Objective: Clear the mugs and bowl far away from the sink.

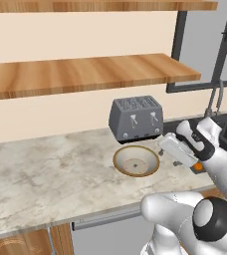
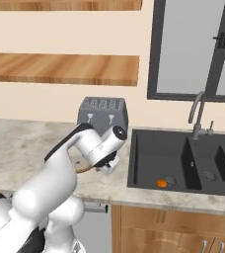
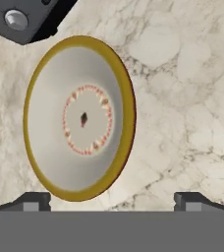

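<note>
Light is even and soft across all three views, with no strong source to name. The counter reads bright and flat, its marbling clear. Under the toaster lies only a thin dark shadow, and the bowl casts a faint one along its rim on the counter. The sink beside the toaster stays dark and nearly featureless. The arm's white shell shows gentle shading (no hard glare). Edges look slightly soft and pixelated; straight lines stay straight.
</note>
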